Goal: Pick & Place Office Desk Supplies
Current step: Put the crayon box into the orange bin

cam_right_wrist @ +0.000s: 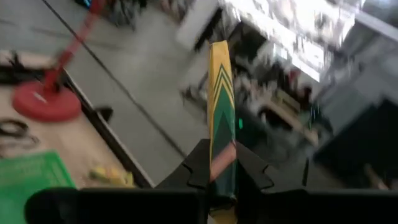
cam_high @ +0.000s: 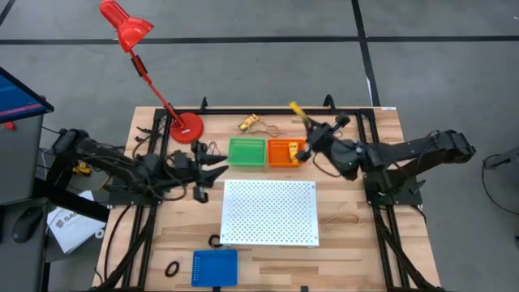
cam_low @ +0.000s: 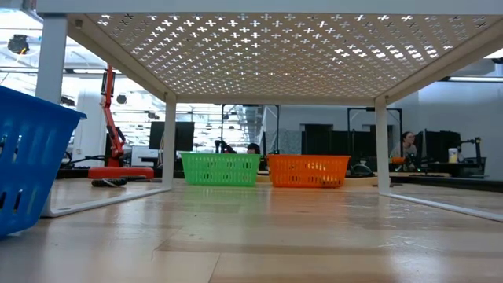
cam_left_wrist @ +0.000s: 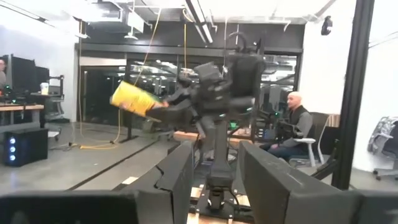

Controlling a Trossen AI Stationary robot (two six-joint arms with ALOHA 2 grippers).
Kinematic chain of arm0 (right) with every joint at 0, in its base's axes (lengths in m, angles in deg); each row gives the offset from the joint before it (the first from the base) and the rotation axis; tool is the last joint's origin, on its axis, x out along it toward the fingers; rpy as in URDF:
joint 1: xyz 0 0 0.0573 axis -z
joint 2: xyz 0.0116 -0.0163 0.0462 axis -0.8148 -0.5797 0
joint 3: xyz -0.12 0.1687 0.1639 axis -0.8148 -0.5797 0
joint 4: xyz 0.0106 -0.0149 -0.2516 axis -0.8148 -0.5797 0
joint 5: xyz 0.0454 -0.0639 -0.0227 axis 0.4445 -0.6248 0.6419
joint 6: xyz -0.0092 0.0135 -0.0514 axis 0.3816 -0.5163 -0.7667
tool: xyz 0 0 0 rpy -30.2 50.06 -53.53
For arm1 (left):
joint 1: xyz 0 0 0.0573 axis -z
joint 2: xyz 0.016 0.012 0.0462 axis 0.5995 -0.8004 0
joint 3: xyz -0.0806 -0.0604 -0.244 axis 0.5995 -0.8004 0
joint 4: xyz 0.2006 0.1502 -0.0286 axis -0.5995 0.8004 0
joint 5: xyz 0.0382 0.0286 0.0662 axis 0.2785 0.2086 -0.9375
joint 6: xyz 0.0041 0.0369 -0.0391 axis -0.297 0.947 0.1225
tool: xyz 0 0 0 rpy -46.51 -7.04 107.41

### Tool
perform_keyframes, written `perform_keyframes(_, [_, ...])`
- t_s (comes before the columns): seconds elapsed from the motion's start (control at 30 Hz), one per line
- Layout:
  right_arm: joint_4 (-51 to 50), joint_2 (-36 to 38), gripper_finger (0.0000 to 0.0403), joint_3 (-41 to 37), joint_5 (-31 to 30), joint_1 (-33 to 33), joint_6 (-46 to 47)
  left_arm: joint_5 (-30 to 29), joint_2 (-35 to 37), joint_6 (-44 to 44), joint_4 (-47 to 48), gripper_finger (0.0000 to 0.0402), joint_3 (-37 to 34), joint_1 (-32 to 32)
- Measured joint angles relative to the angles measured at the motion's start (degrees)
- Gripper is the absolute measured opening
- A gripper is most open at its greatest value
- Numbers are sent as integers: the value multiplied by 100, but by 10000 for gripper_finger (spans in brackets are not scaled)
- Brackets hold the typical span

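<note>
My right gripper (cam_high: 309,126) is raised beside the far right corner of the orange tray (cam_high: 284,152) and is shut on a yellow block with green marks (cam_right_wrist: 219,93). The block also shows in the high view (cam_high: 297,109) and, far off, in the left wrist view (cam_left_wrist: 133,99). My left gripper (cam_high: 214,170) is open and empty, left of the green tray (cam_high: 247,152); its two fingers stand apart in its own wrist view (cam_left_wrist: 217,186). Another yellow piece (cam_high: 249,124) and a tan rubber band (cam_high: 272,129) lie on the table behind the trays, and one more yellow piece is in the orange tray. My right gripper pinches the yellow block by its near end (cam_right_wrist: 222,163) between the two fingers. The block's length runs on past the fingertips, in line with the fingers. The fingers come from the table's right and point toward its far left. The block is lifted clear of table and trays.
The white perforated board (cam_high: 269,212) stands mid-table. A blue tray (cam_high: 215,268) is at the near edge, with black rings (cam_high: 172,268) beside it. Another rubber band (cam_high: 342,219) lies right of the board. The red desk lamp (cam_high: 186,126) stands far left. People sit beyond the table.
</note>
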Motion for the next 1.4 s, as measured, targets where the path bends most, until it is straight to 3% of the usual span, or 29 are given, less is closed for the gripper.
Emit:
perform_keyframes(0.1, [-1409, 270, 34, 0, 342, 410, 1277, -1, 273, -2, 11, 122, -157, 12])
perform_keyframes(0.27, [-2946, 445, 29, -3, 2458, 1220, 2948, 1, 449, -2, -2, 122, -222, 16])
perform_keyframes(0.63, [-3046, -264, 29, 30, 5018, 2439, 3357, 1, 442, 146, 10, 122, -222, 16])
perform_keyframes(0.9, [-3434, -1385, 29, 545, 5956, 2801, 3260, 3, 441, 195, 8, 122, -222, 16])
perform_keyframes(1.23, [-5219, -2832, 29, 2320, 5943, 2689, 2832, 2, 441, 282, 3, 122, -222, 16])
perform_keyframes(1.4, [-6294, -3660, 29, 3269, 5432, 2686, 2702, 3, 441, 281, 4, 122, -222, 16])
